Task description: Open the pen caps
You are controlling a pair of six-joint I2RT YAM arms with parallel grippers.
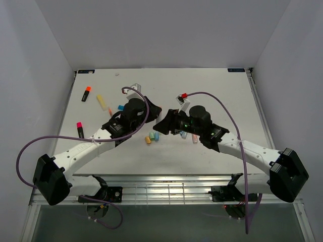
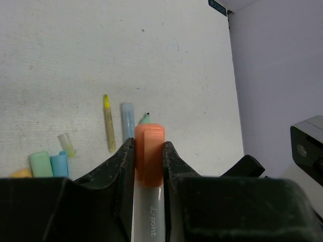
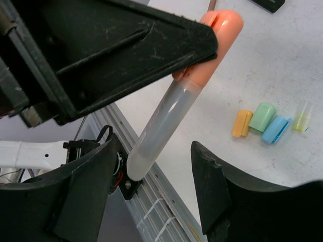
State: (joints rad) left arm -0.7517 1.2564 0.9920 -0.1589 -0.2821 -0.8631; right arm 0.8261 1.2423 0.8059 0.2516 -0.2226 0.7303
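We see the left fingers [image 2: 126,166] clamped on the orange cap [image 2: 149,156] of a pen [image 3: 166,126] with a frosted, pale grey body, held in the air above the counter [image 2: 151,50]. The right fingers [image 3: 222,186] stand apart on either side of the body's bare end, not gripping it. Four loose caps [image 3: 262,116], orange, green, blue and clear yellow, lie together on the counter below.

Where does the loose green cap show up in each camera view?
Top external: green cap just below and left of picture centre.
Left wrist: bottom left.
Right wrist: right of centre.
Shared landmark: the blue cap lying right beside it.
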